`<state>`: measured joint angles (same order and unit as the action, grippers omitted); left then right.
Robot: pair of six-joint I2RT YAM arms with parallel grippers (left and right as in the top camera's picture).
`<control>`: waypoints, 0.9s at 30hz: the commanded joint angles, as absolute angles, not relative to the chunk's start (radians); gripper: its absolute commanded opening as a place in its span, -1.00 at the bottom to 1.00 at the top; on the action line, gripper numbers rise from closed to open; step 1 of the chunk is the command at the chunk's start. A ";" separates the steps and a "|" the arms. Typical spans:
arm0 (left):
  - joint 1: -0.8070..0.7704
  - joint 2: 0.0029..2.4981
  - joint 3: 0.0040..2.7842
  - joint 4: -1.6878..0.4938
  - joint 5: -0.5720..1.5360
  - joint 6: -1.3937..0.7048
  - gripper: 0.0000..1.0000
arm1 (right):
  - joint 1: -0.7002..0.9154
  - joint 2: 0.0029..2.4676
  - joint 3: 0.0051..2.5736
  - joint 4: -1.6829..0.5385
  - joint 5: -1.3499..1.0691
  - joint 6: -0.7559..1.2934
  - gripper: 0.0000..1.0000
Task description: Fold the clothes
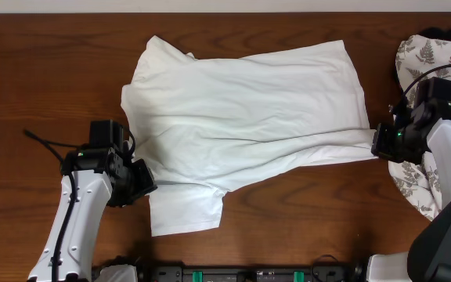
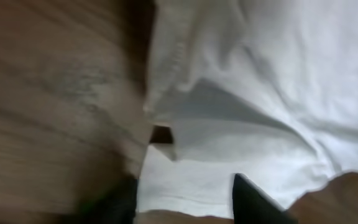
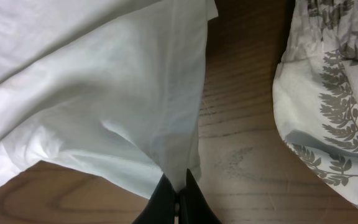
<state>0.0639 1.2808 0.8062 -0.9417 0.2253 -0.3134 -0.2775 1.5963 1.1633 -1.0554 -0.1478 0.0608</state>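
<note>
The white T-shirt (image 1: pixel 241 102) lies spread across the middle of the wooden table, plain side up, no print showing. My right gripper (image 1: pixel 376 146) is shut on its right lower corner and the cloth is pulled taut toward it; in the right wrist view the fabric (image 3: pixel 123 93) is pinched between the fingertips (image 3: pixel 178 186). My left gripper (image 1: pixel 146 182) sits at the shirt's left lower edge beside the sleeve flap (image 1: pixel 185 210). In the left wrist view its fingers (image 2: pixel 185 193) are apart with white fabric (image 2: pixel 260 93) between them.
A white cloth with grey fern-leaf print (image 1: pixel 437 63) lies heaped at the right edge, under and behind the right arm; it also shows in the right wrist view (image 3: pixel 334 99). A black cable (image 1: pixel 41 142) trails left of the left arm.
</note>
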 commanded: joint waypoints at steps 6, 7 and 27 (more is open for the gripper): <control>0.067 1.304 0.722 -0.904 0.179 -0.308 0.15 | -0.280 1.590 1.155 -1.054 -0.139 0.074 -0.97; 0.067 1.309 0.715 -0.896 0.179 -0.308 0.15 | -0.280 1.590 1.155 -1.054 -0.139 0.074 -0.97; 0.067 1.340 0.632 -0.739 0.236 -0.312 0.05 | -0.280 1.590 1.155 -1.054 -0.139 0.074 -0.97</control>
